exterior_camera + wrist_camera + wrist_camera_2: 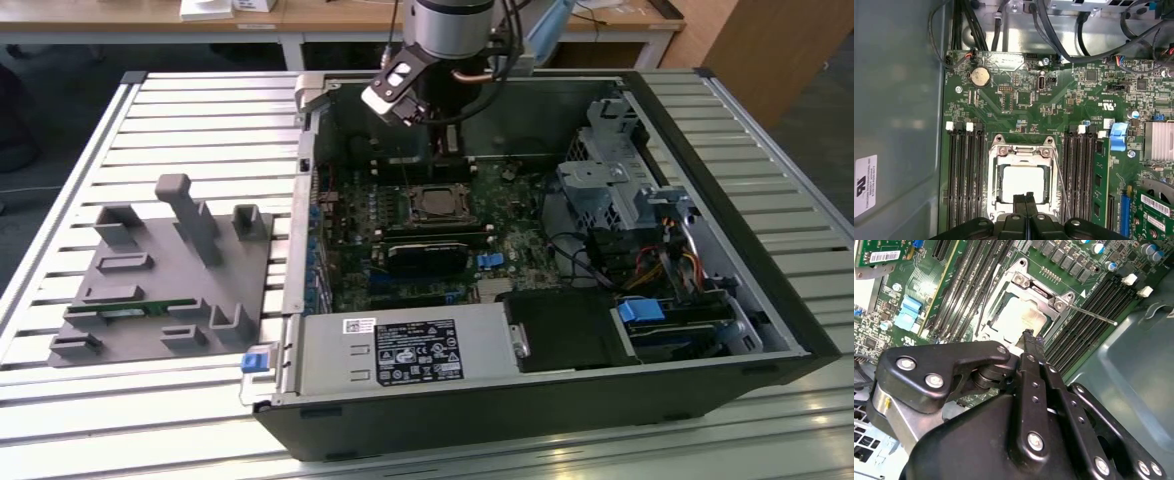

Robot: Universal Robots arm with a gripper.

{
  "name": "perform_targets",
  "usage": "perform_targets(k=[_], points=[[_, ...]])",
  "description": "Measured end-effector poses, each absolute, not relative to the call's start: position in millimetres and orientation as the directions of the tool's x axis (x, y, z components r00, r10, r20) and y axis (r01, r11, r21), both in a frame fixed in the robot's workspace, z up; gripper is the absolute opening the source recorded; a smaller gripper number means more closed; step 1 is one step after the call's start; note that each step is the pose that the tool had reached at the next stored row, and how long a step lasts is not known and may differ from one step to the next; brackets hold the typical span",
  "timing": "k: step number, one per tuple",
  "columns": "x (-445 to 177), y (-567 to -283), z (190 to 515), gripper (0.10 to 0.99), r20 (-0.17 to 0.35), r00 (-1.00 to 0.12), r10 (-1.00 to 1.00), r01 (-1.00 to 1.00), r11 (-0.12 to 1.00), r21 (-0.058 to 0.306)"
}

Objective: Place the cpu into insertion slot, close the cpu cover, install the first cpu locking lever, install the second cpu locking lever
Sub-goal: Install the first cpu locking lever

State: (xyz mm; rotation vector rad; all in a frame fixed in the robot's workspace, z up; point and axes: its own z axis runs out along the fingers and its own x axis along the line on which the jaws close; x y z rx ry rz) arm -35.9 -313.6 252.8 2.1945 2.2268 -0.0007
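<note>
Exterior view, near to far: black computer case (534,425) on a slatted table (174,110). Grey power supply (400,352) lower centre. Green motherboard (350,285) behind it. The insertion slot (434,205) at frame centre. Gripper (449,150) above it, upper centre.

Both wrist views: fingers (1019,204) pressed together, gripping nothing, over the socket's edge. The cpu (1023,182) is seated in the slot, its silvery top showing through the cpu cover (1021,150), which lies flat. A thin lever rod (1094,315) slants toward the memory slots (1076,175).
</note>
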Motion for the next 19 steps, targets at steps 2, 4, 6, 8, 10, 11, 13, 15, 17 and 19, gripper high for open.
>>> perform_targets(k=[2,4,6,8,10,11,13,15,17,19], points=[[-35.9,-313.6,254.7,0.122,-0.011,-0.015,1.000,1.000,0.015,0.010],[-35.9,-313.6,256.7,0.122,-0.011,-0.015,1.000,1.000,0.015,0.010],[-35.9,-313.6,259.2,0.122,-0.011,-0.015,1.000,1.000,0.015,0.010],[-35.9,-313.6,261.0,0.122,-0.011,-0.015,1.000,1.000,0.015,0.010],[-35.9,-313.6,263.2,0.122,-0.011,-0.015,1.000,1.000,0.015,0.010],[-35.9,-313.6,264.3,0.122,-0.011,-0.015,1.000,1.000,0.015,0.010],[-35.9,-313.6,266.7,0.122,-0.011,-0.015,1.000,1.000,0.015,0.010],[-35.9,-313.6,268.4,0.122,-0.011,-0.015,1.000,1.000,0.015,0.010],[-35.8,-313.6,268.4,0.122,-0.011,-0.019,1.000,1.000,0.019,0.010],[-35.9,-313.6,268.4,0.122,-0.011,-0.042,0.999,0.999,0.042,0.010]])
